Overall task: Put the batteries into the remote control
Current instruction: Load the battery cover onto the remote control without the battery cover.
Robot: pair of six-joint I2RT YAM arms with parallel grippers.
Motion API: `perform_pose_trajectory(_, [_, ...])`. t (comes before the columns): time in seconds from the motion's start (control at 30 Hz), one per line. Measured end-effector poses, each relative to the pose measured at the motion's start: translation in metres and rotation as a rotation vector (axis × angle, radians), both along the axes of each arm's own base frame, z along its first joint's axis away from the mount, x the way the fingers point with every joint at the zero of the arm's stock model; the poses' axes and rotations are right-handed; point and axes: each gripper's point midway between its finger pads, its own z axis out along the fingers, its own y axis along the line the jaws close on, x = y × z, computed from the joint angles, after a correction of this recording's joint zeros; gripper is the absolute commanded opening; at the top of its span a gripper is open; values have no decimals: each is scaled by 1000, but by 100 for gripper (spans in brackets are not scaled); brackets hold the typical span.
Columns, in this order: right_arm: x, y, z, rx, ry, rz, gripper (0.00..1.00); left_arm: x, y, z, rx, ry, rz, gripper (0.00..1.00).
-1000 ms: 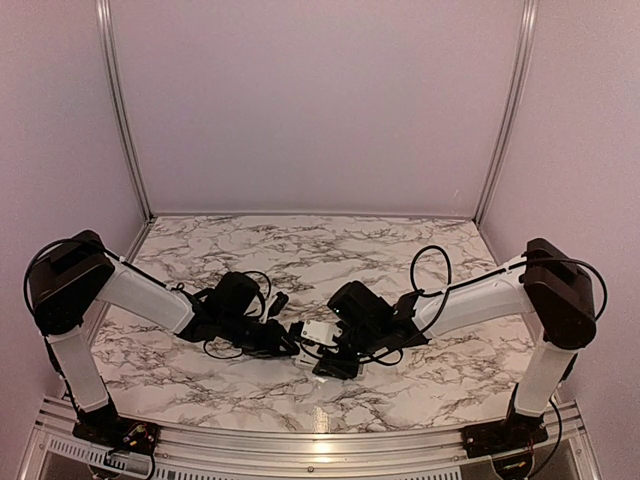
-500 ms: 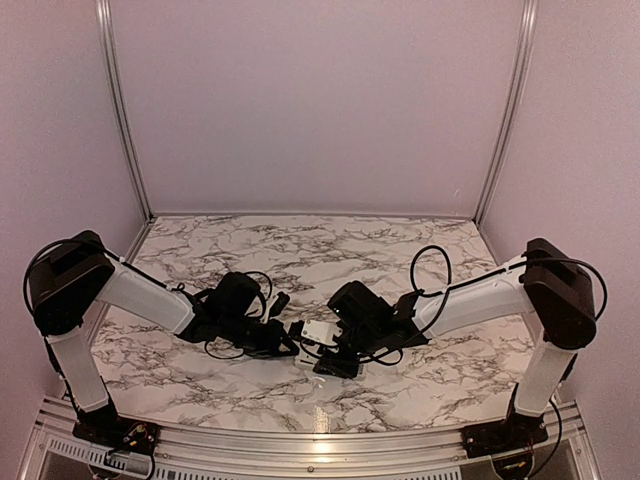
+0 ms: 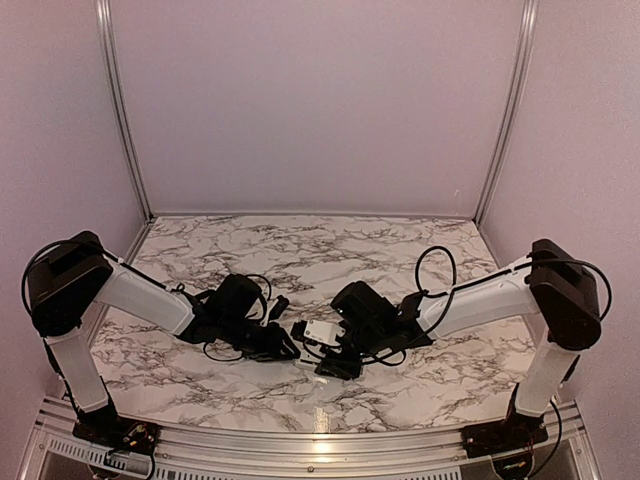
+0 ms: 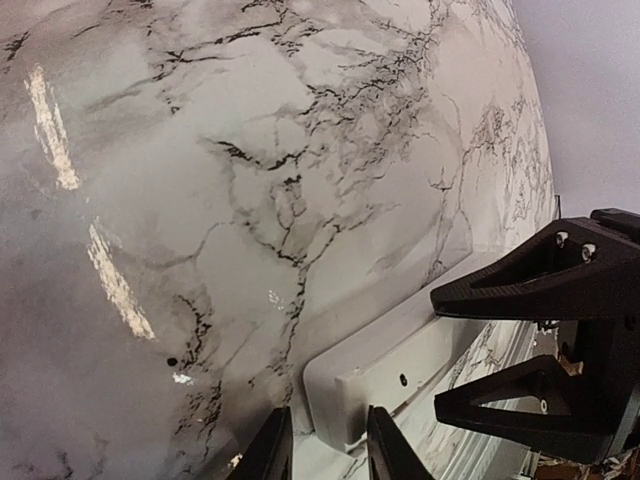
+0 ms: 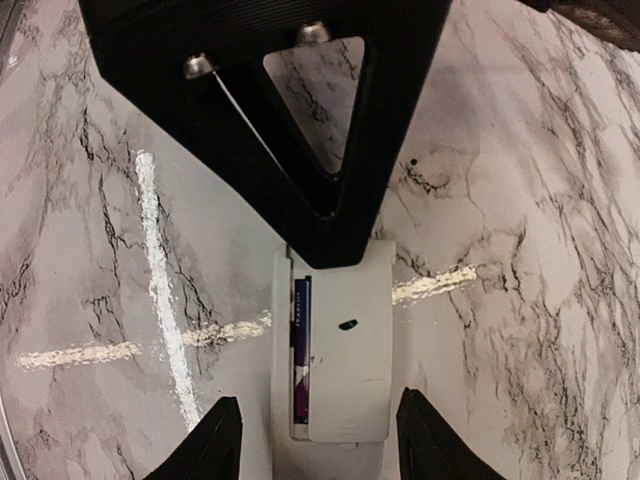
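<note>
- Right wrist view: the remote control (image 5: 345, 370) lies flat on the marble worktop (image 5: 90, 250), with a dark battery (image 5: 302, 350) showing in a slot along one long edge.
- The right hand (image 5: 318, 445) is spread wide, one finger on either side of the remote control's near end, neither clearly pressing it.
- Left wrist view: the left hand (image 4: 328, 452) has its fingers narrowly parted, straddling the other end; I cannot tell whether they clamp it.
- Top external view: both hands meet at the remote control, near the worktop's middle.
</note>
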Motion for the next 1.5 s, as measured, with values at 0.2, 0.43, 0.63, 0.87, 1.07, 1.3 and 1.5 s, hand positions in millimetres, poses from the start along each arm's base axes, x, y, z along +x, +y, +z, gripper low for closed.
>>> perform_pose_trajectory(0.2, [1, 3, 6, 23, -13, 6, 56, 1, 1, -1, 9, -3, 7, 35])
perform_pose_trajectory(0.43, [0, 3, 6, 24, -12, 12, 50, 6, -4, 6, -7, -14, 9, 36])
perform_pose_trajectory(0.63, [0, 3, 3, 17, -14, 23, 44, 8, -7, 10, -16, -20, 11, 41])
perform_pose_trajectory(0.87, [1, 3, 1, 11, -21, 28, 39, 13, -12, 17, -31, -30, 13, 41])
perform_pose_trajectory(1.07, [1, 3, 1, 11, -25, 27, 36, 11, -16, 16, -22, -34, 5, 36])
perform_pose_trajectory(1.3, [1, 3, 1, 11, -26, 26, 34, 7, -14, 8, 23, -33, -1, 22])
perform_pose_trajectory(1.5, [2, 3, 1, 11, -25, 24, 35, 7, -10, 3, 54, -40, 8, 11])
